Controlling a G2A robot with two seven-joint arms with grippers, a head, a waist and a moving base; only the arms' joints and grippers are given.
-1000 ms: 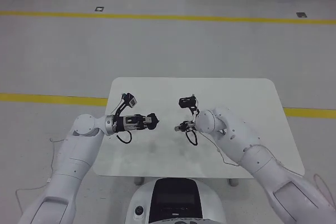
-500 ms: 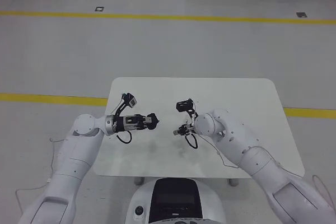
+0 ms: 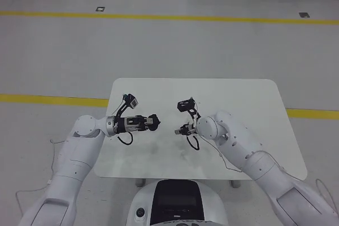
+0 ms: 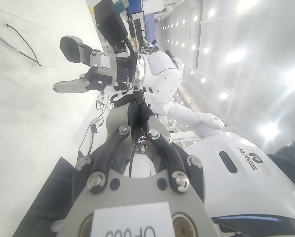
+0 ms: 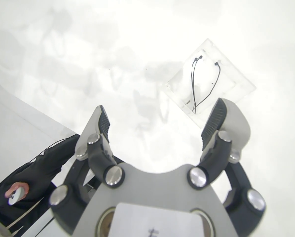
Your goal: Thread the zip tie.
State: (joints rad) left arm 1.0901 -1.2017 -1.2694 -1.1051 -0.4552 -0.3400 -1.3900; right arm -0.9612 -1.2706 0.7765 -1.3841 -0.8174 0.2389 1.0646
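Zip ties [image 5: 193, 82] lie in a clear tray [image 5: 233, 82] well inside the table [image 3: 243, 101] edges; right pincer [image 5: 160, 104] hangs spread near them, likely poised to pick one; left pincer [image 4: 137, 107] closed opposite.

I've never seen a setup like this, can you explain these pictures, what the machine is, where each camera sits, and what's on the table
It is a white two-armed robot at a white table. The top picture looks down from above on the left arm and right arm, tips facing each other. The other two come from cameras on the wrists. The right arm's jaws stand open, holding nothing. The left arm's jaws are shut; whether they pinch anything I cannot tell. On the table lies a clear tray with thin black zip ties.
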